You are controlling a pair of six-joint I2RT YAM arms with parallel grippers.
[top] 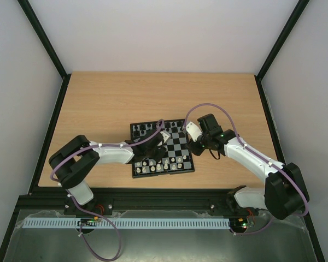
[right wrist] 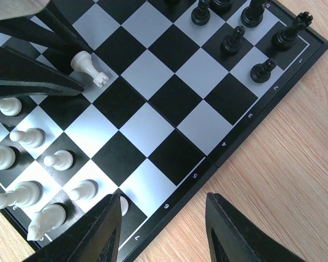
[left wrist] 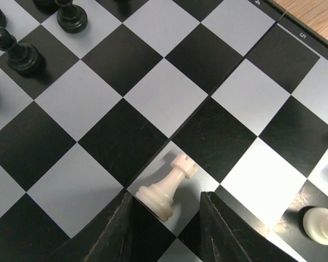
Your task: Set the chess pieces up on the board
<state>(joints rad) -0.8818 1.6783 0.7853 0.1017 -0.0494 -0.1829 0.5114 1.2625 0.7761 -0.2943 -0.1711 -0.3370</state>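
The board (top: 178, 144) lies at the table's middle. Black chess pieces (right wrist: 233, 39) stand along its far rows and white pieces (right wrist: 23, 164) along its near rows. A white rook (left wrist: 168, 185) appears to lie on its side on a light square near the board's middle. My left gripper (left wrist: 167, 221) is open and low over the board, one finger on each side of the rook's base. The rook (right wrist: 89, 68) and the left fingers (right wrist: 30, 82) also show in the right wrist view. My right gripper (right wrist: 161, 218) is open and empty above the board's right edge.
Black pieces (left wrist: 19, 52) stand at the upper left of the left wrist view and a white piece (left wrist: 321, 224) at its lower right. Bare wooden table (right wrist: 284, 164) lies beside the board's numbered edge. Enclosure walls ring the table.
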